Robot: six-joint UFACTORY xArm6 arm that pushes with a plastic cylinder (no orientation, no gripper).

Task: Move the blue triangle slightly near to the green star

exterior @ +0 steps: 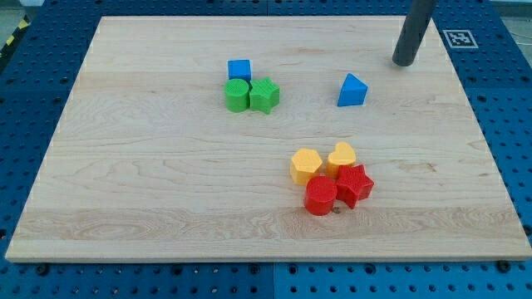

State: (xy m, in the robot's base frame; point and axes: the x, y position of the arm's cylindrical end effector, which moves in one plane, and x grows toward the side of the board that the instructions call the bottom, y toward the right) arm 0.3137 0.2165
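The blue triangle point(352, 90) lies on the wooden board right of centre in the upper half. The green star point(265, 95) sits to its left, about a hundred pixels away, touching a green round block point(237, 95). A blue cube point(239, 70) sits just above the green round block. My tip point(405, 62) is at the view's upper right, above and to the right of the blue triangle, apart from it. It touches no block.
Below centre is a tight cluster: a yellow hexagon-like block point(305, 165), a yellow heart point(341, 157), a red round block point(320, 197) and a red star point(355, 183). The board's right edge point(490, 141) borders a blue perforated table.
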